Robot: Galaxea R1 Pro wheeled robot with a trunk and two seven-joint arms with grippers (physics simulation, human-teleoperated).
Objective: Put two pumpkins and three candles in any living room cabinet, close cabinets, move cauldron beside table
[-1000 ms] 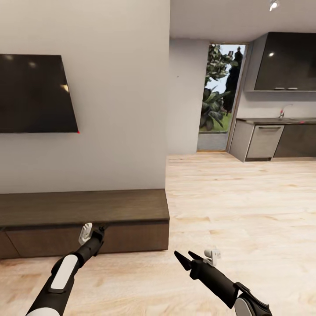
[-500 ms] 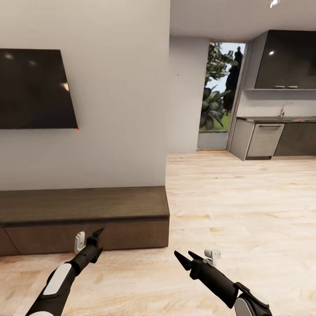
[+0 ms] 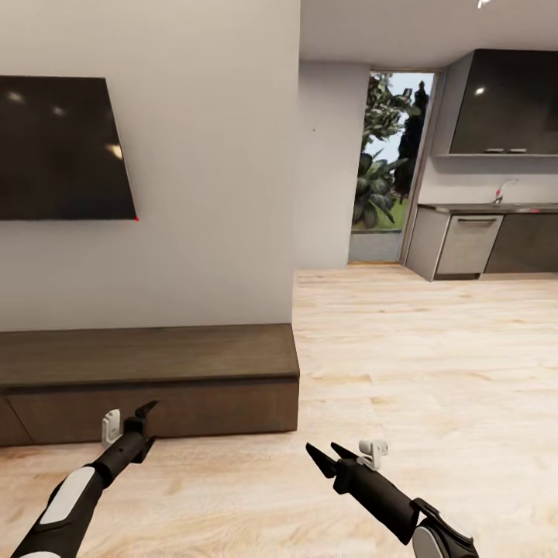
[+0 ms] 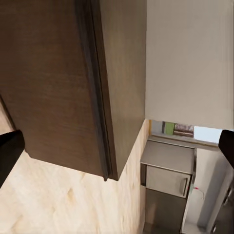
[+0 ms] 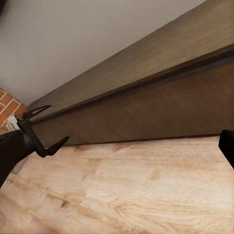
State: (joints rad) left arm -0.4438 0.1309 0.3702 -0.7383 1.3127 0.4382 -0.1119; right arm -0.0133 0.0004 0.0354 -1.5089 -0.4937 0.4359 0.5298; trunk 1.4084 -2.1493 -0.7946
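Pale wood floor (image 3: 403, 364) runs from the robot out to a kitchen at about 2 o'clock, where grey counter units (image 3: 465, 246) stand under a dark wall cupboard (image 3: 504, 105). A doorway (image 3: 391, 167) at 1 o'clock opens onto green plants outside. A white wall (image 3: 209, 163) fills the 11 to 12 o'clock stretch and carries a dark television (image 3: 62, 147), cut off by the frame edge.

Under the television, at 10 to 11 o'clock, sits the cabinet (image 3: 155, 380), long and low in dark brown wood; its front is flush with the body, so it is closed, and nothing rests on the part of its top that shows. Its far left end runs out of the head view. From the right wrist view the cabinet (image 5: 146, 97) crosses the picture, with a patch of red brick (image 5: 9, 105) beyond its far end. The left wrist view looks close at the cabinet's corner (image 4: 105, 97), with the kitchen units behind.

The left gripper (image 3: 138, 415) hovers just before the cabinet's front at 10 o'clock, jaws spread wide; it also shows in the right wrist view (image 5: 46, 127). The right gripper (image 3: 325, 457) hangs over bare floor at 1 o'clock, its jaws apart and holding nothing.
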